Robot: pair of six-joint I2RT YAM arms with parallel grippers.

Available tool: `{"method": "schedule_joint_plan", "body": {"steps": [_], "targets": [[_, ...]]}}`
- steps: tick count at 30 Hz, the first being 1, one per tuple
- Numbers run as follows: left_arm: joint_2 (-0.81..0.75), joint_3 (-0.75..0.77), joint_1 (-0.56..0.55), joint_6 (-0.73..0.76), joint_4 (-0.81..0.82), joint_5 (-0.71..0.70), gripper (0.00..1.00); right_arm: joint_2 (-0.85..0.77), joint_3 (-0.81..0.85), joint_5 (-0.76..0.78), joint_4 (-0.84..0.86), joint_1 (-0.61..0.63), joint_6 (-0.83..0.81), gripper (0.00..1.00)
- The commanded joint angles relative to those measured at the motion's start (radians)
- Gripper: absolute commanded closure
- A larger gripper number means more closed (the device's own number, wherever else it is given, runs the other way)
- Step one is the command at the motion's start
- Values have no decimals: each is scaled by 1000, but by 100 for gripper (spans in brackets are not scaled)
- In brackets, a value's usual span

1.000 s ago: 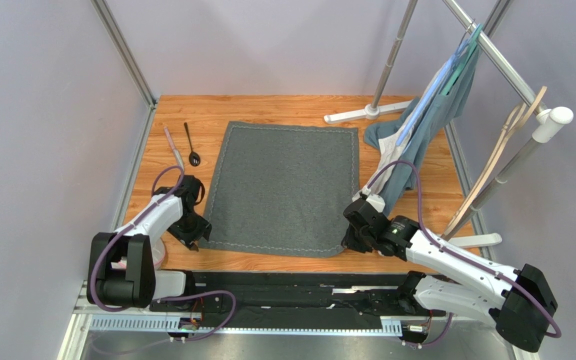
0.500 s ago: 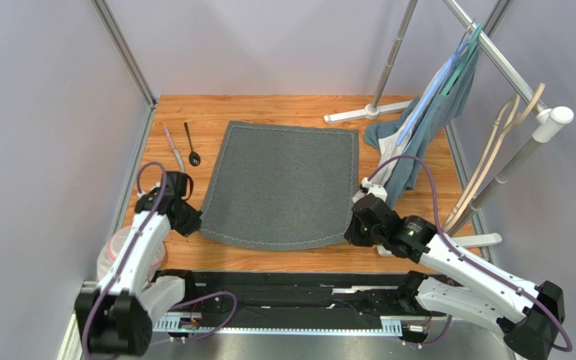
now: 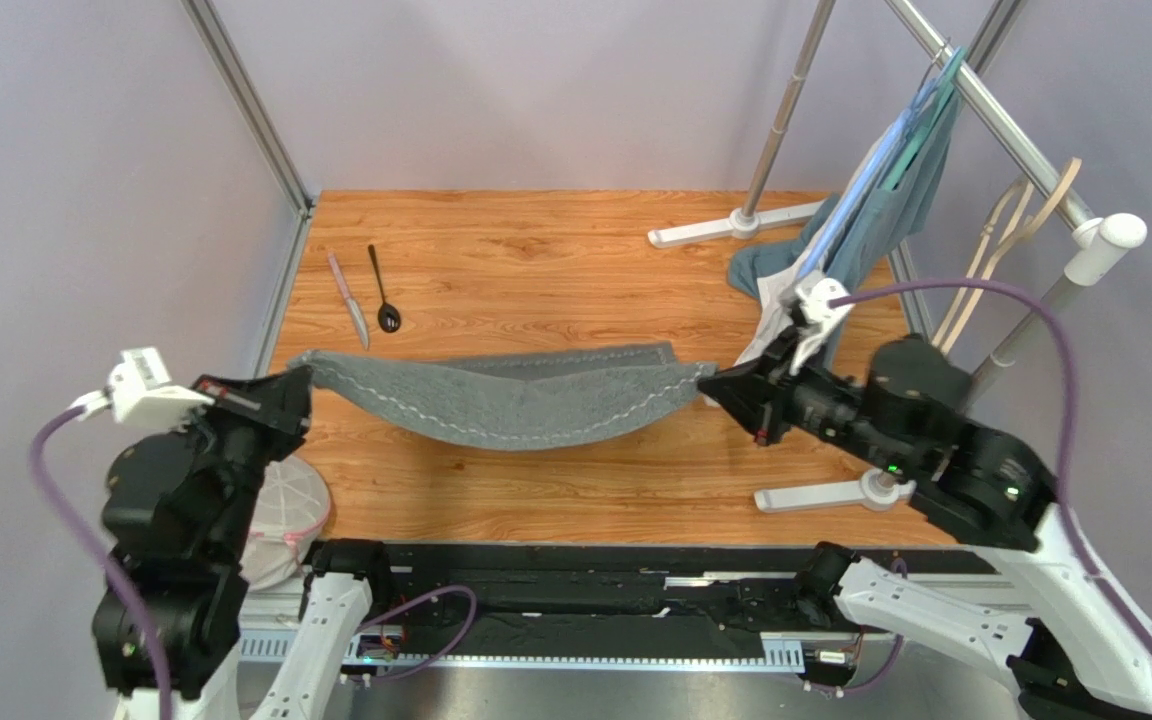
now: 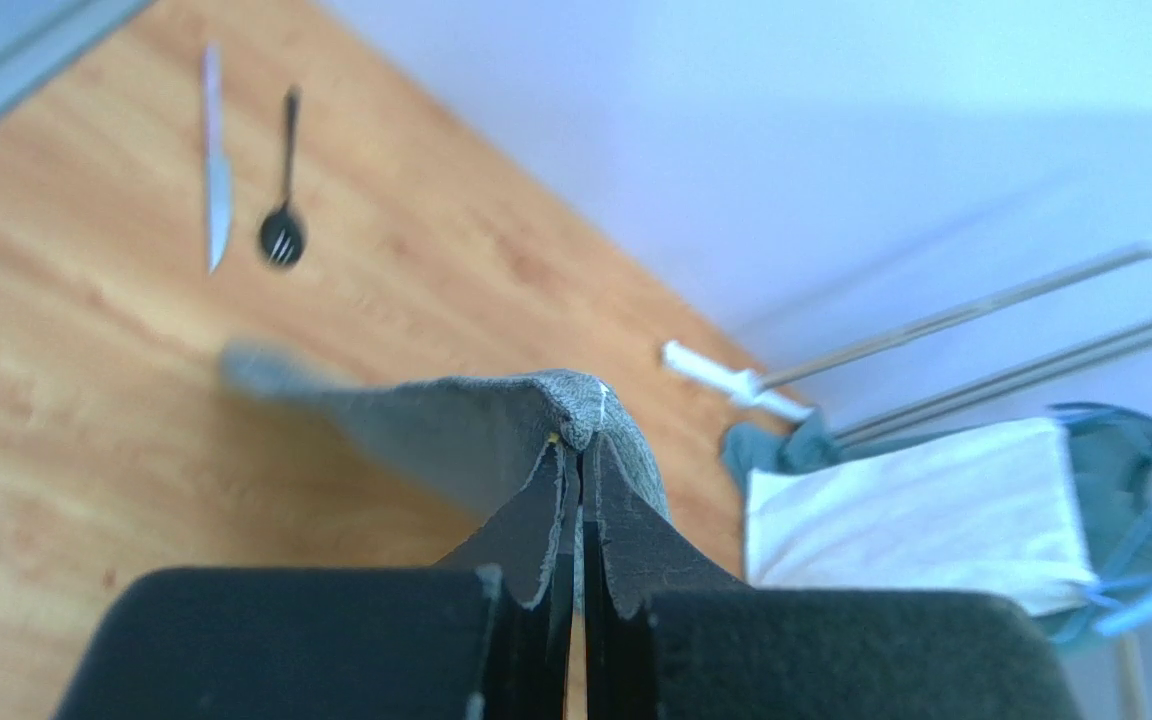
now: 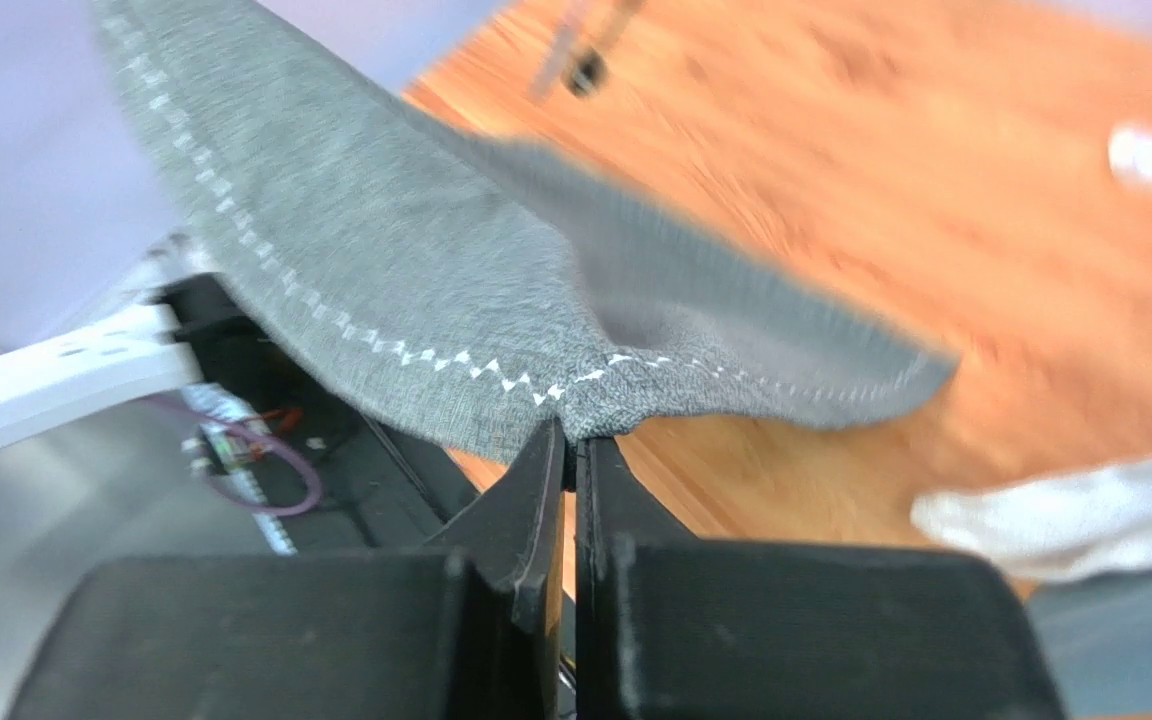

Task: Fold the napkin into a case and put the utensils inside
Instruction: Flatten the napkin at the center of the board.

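Above the wood table, hangs the napkin like a shallow hammock betw. both arms, stitched edge toward camera. Pinches its left corner w/ L gripper & right corner w/ R gripper, both sets of jaws clamped tight on cloth. Shows knife & spoon flat side by side at far-left of table, near napkin's left end, not touching.

The table is brown wood. A metal rack stands at the far right. Blue-green clothes hang on it, and their bottom end lies on the wood. Pale hangers hang next to them. A round white thing with a pink rim shows at the near left, partly hidden.
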Motion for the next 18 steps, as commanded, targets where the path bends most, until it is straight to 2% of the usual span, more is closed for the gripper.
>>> {"method": "schedule_joint_plan", "body": {"steps": [1,3,7,10,11,14,18], "targets": [[19,207,7,141,94,19,100,-37,229,-185,14,4,-153,100],[53,310,1,155,109,22,100,-32,306,-205,-4,4,-152,100],[105,375,-11,177,152,86,100,-9,418,-157,4,4,-104,100],[151,338,-11,174,197,116,100,38,419,-52,7,4,-72,100],[165,303,-11,171,221,117,100,58,400,38,5,2,-70,100],[222,202,-11,168,297,143,100,142,342,158,4,-1,-84,100],[356,83,-11,178,393,125,100,259,248,174,59,-97,-89,100]]}}
